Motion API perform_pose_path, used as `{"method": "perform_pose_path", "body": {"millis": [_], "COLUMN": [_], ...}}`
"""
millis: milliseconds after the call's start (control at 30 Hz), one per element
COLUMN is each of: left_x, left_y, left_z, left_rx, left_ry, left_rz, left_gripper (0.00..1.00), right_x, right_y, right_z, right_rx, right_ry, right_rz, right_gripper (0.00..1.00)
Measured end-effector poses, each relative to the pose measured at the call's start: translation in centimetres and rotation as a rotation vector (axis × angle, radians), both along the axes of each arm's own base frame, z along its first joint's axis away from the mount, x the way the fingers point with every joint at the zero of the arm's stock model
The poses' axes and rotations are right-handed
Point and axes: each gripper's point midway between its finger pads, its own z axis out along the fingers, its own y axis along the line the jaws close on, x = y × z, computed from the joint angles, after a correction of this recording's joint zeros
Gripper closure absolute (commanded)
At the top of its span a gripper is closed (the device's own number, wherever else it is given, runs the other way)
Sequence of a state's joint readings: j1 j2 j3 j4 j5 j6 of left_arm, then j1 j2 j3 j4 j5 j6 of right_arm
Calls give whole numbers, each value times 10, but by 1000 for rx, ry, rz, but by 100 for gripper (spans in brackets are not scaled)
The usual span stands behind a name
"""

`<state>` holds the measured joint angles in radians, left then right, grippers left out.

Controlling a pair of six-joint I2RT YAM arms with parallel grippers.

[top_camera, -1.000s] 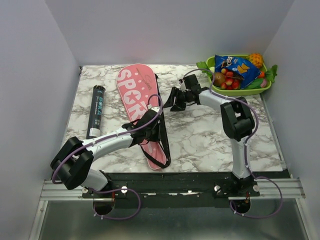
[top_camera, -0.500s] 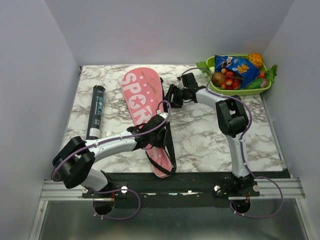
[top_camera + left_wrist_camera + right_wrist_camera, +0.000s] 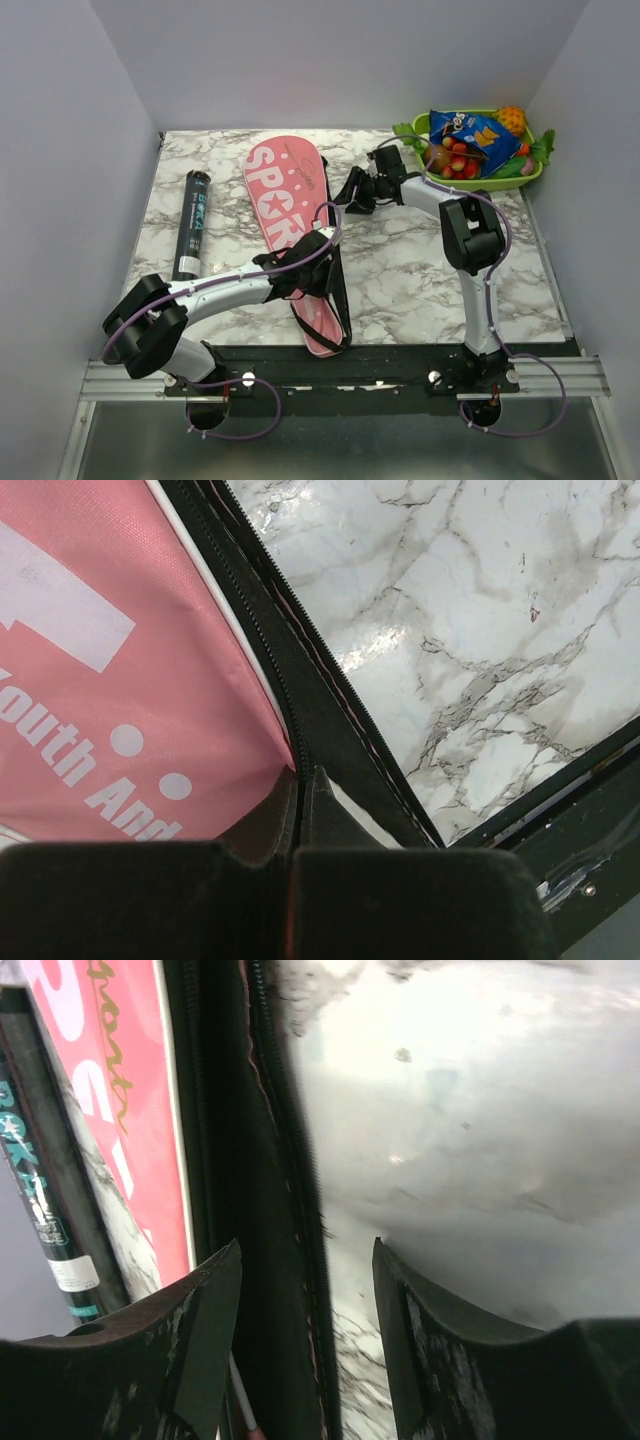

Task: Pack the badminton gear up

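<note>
A marble-patterned table (image 3: 420,270) sits between plain grey walls, with a green tray (image 3: 482,184) of snacks and fruit in the far right corner. The top view alone shows the whole layout. The long pink racket bag (image 3: 285,190), lettered "SPORT" in white, lies diagonally left of centre. A dark tube (image 3: 193,222) lies well apart on its left.

The wrist views give the grips. The left gripper (image 3: 298,780) is pinched tight, its fingertips meeting on the bag's black zip edge where the pink cloth ends. The left arm reaches low across the table from the near left to the bag's narrow near half. The right arm stretches forward and bends left. The right gripper (image 3: 305,1260) has its jaws spread apart and holds nothing. It stands over the black zip edge beside the bag's wide end.
</note>
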<state>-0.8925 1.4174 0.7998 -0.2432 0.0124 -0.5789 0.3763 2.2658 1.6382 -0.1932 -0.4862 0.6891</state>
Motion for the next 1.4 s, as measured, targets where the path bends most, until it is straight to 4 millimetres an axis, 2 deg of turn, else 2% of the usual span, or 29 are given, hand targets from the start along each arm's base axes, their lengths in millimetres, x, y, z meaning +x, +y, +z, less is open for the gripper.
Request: {"method": "perform_pose_path", "body": {"millis": [100, 200, 367, 567, 667, 767, 900, 1167, 1400], "left_x": [0, -1, -1, -1, -1, -1, -1, -2, -2], "left_y": [1, 1, 1, 1, 1, 1, 2, 3, 2], "left_z": [0, -1, -1, -1, -1, -1, -1, -2, -2], "left_rx": [3, 4, 4, 4, 4, 4, 8, 13, 14], "left_ry": [2, 3, 4, 4, 4, 3, 5, 8, 8], "left_rz": [0, 0, 0, 0, 1, 1, 0, -2, -6], "left_gripper": [100, 100, 100, 100, 100, 100, 100, 100, 100], "right_x": [-3, -2, -2, 9, 14, 15, 7, 2, -10], "right_y": [-11, -12, -6, 17, 37, 56, 67, 59, 35], "right_z": [2, 6, 16, 48, 58, 56, 38, 34, 57], "right_rx": [-15, -10, 41, 130, 161, 175, 163, 125, 87], "right_ry": [-1, -9, -9, -51, -75, -78, -39, -49, -94], "right_rz": [-20, -21, -4, 44, 81, 115, 133, 132, 109], "right_gripper": [37, 37, 37, 38, 40, 41, 41, 40, 40]}}
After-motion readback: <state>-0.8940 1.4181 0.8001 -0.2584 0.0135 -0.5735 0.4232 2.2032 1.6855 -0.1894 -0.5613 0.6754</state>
